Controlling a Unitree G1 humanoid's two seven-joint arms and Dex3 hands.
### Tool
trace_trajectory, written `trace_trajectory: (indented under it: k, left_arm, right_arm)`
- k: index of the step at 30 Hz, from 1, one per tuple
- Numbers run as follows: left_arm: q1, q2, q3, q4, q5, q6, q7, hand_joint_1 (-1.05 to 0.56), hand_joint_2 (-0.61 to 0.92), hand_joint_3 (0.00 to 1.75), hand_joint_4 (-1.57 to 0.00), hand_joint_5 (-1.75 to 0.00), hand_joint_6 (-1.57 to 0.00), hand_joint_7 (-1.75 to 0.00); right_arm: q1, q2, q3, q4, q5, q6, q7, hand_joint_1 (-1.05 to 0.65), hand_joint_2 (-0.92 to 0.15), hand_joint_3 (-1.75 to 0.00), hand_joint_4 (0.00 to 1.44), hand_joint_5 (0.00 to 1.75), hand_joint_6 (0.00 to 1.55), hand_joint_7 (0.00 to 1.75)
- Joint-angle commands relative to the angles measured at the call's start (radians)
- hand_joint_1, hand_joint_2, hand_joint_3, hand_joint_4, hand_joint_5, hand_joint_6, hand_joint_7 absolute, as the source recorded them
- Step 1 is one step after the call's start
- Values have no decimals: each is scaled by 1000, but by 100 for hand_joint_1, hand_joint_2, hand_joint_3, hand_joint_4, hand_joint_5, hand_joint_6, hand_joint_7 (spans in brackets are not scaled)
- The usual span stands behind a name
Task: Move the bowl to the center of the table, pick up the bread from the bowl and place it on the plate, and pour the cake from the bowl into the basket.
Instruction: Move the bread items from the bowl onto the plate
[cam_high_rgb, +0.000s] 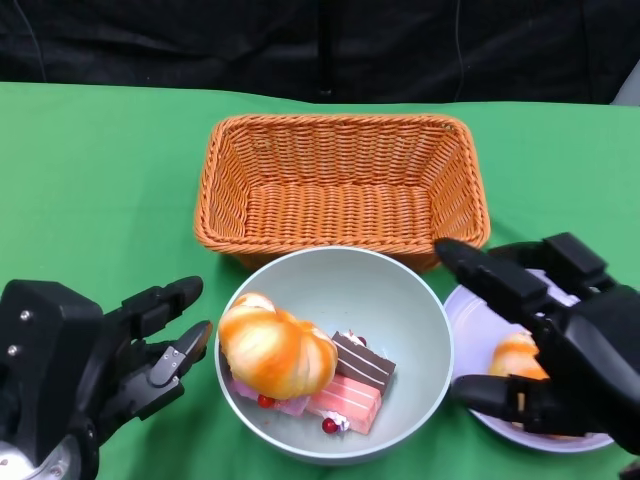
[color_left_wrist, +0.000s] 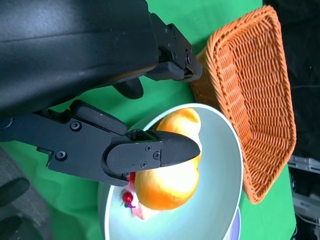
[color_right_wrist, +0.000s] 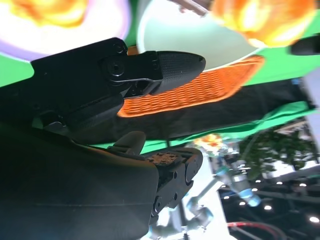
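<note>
Green cloth covers our table (cam_high_rgb: 90, 180). We've got the bowl (cam_high_rgb: 400, 300) sitting central before the basket (cam_high_rgb: 340, 185), bread (cam_high_rgb: 275, 350) atop cake (cam_high_rgb: 350, 385). Our left hand (cam_high_rgb: 110, 360) is spread beside it, probably just waiting; right hand (cam_high_rgb: 560, 340) hovers empty over the plate (cam_high_rgb: 470, 320).

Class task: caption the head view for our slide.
Open hands flank a bowl of bread and cake before an empty basket.

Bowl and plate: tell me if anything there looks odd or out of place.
Nothing is spilled or damaged. One oddity: a bread already lies on the plate under the right hand, while another bread sits in the bowl on the cakes.
</note>
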Motion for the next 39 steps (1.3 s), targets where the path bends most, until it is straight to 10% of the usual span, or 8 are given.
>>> trace_trajectory:
  k: [1,39]
  left_arm:
    - [2,9,-2,-10,-3,5,-8,-58,92,51,0,-98,-36,-3]
    - [-2,-82,88,-2,-51,17,65,-63,92,52,0,-112,-40,-4]
  right_arm:
    - [-36,17,28,-23,50,22,66,-63,-92,-29,12,81,32,7]
    - [-328,252,366,454,-97,92,-61,-64,-92,-11,9,96,38,11]
